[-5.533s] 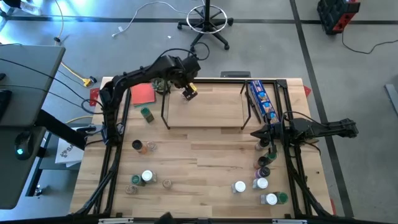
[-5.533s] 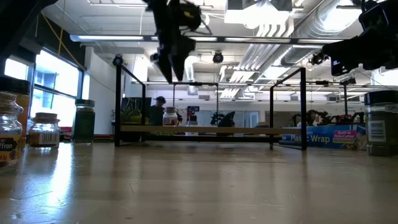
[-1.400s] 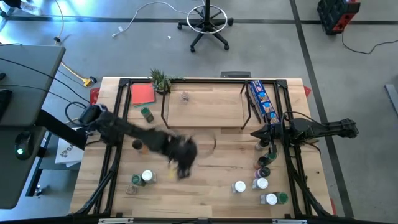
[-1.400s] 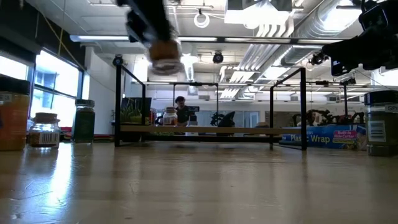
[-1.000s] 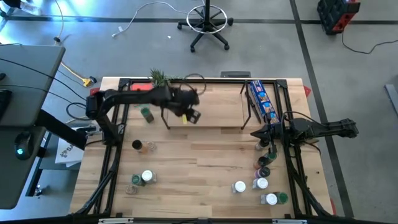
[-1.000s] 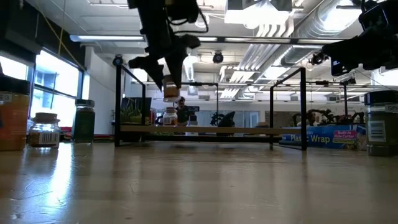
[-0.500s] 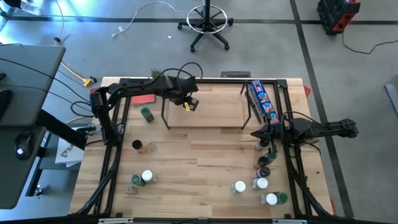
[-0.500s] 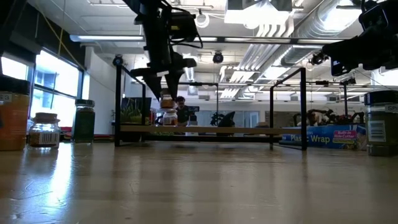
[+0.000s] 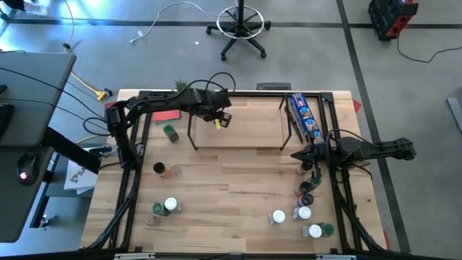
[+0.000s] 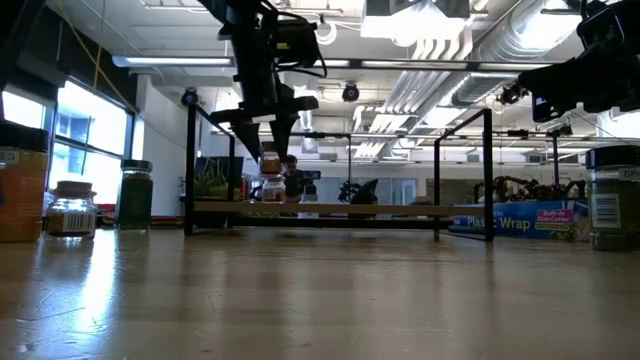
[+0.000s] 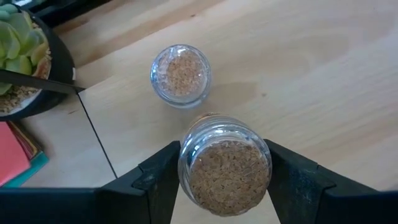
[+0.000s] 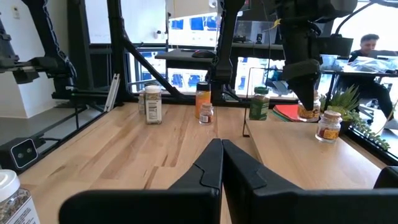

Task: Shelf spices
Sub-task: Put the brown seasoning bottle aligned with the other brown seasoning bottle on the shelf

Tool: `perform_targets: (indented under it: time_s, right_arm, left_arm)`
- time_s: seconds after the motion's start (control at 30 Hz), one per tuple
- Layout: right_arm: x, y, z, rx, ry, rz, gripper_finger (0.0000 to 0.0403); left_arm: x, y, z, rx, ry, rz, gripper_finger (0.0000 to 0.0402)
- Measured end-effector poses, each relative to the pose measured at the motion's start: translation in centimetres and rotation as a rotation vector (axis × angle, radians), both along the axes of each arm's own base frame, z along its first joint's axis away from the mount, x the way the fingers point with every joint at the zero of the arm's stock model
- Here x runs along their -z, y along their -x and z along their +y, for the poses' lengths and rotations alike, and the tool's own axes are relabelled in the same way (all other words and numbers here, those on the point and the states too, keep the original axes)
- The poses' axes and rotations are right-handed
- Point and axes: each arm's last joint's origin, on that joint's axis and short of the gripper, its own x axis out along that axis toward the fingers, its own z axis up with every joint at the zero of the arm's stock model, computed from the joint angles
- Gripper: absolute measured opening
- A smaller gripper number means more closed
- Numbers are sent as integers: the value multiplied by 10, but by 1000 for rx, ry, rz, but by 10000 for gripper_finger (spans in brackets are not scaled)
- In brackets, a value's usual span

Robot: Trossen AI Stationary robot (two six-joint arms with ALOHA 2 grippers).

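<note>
Seen from above, the left arm reaches from the left edge of the table [image 9: 238, 180] toward the upper middle of the frame, where its gripper [image 9: 220, 120] sits over the upper left corner of the shelf [image 9: 245, 126] with a small jar [image 9: 218, 122] in its fingers. A plant [image 9: 184, 89] and a red square [image 9: 167, 114] lie just left of that corner. The right arm rests at the right edge, its gripper [image 9: 298, 156] just below the shelf's right end. A blue packet [image 9: 304, 117] lies right of the shelf. Jars cluster at lower left [image 9: 164, 206] and lower right [image 9: 303, 213].
</note>
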Motion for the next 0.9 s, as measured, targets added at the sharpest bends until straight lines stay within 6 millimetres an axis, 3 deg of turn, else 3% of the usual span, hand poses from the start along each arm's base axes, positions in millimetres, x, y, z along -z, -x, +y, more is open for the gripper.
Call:
perform_targets:
  time_s: [0.37,0.77,0.9]
  right_arm:
    - [0,0,0,0,0,0,0]
    - [0,0,0,0,0,0,0]
    - [0,0,0,0,0,0,0]
  left_arm:
    - [0,-3,-11,-2,15,-10,202]
    - [-31,-15,-24,163,17,-9,202]
    - [-33,-13,-26,226,-14,39,201]
